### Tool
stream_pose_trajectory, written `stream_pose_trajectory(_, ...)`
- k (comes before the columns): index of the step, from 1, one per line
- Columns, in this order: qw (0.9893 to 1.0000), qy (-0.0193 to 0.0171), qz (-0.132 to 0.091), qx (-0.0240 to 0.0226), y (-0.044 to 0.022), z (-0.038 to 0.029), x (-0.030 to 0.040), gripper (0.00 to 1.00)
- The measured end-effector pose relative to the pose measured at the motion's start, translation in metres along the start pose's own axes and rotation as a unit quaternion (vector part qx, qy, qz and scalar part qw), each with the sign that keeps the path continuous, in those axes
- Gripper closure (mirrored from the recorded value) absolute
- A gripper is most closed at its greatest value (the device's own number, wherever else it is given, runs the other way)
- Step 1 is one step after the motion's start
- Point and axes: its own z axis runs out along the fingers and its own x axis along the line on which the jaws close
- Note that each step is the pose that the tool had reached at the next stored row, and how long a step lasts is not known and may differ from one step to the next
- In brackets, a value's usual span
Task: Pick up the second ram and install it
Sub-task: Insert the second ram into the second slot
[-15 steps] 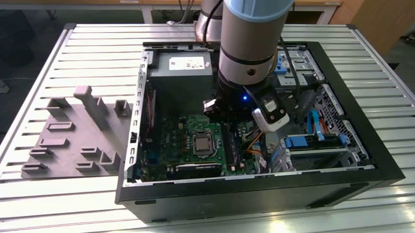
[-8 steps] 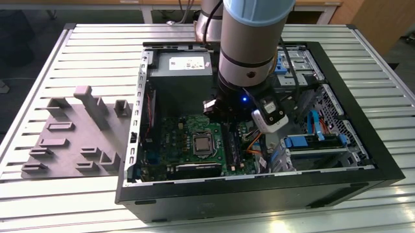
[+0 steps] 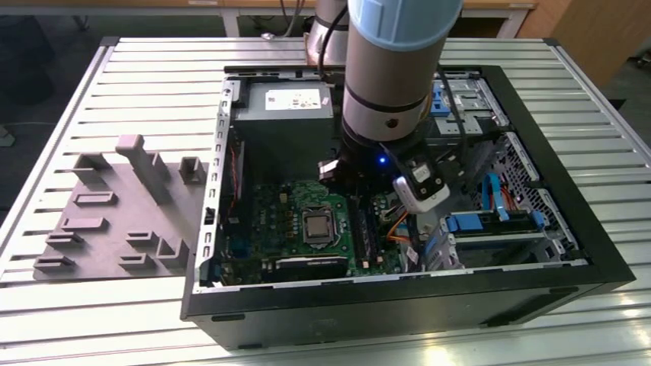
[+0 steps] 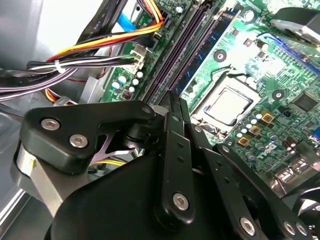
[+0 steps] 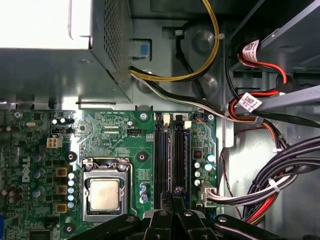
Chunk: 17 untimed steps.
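**Bluish-green stick on edge, just ahead of a closed pincer**

Your black pincer [image 4: 172, 102] is drawn narrow, tips together, with nothing visibly between them. It hovers over the narrow black memory slots [image 5: 169, 155]. The long, bluish-green memory stick [image 4: 215, 42] appears seated just beyond the tips, its long axis along the slots. A silver square processor [image 5: 104, 194] flanks one side and bundled black cables [image 5: 280, 170] crowd the other.

One open computer case [image 3: 569, 221], one processor [image 5: 104, 194] at centre, one grey fixture plate [image 3: 102, 221] at nine o'clock, one robot arm [image 3: 392, 84].
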Motion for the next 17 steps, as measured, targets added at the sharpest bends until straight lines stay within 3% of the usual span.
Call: stream_pose_trajectory(17, 1.0, 0.0, 0.0, -0.0001, 0.0033, 0.0077, 0.0026, 0.89)
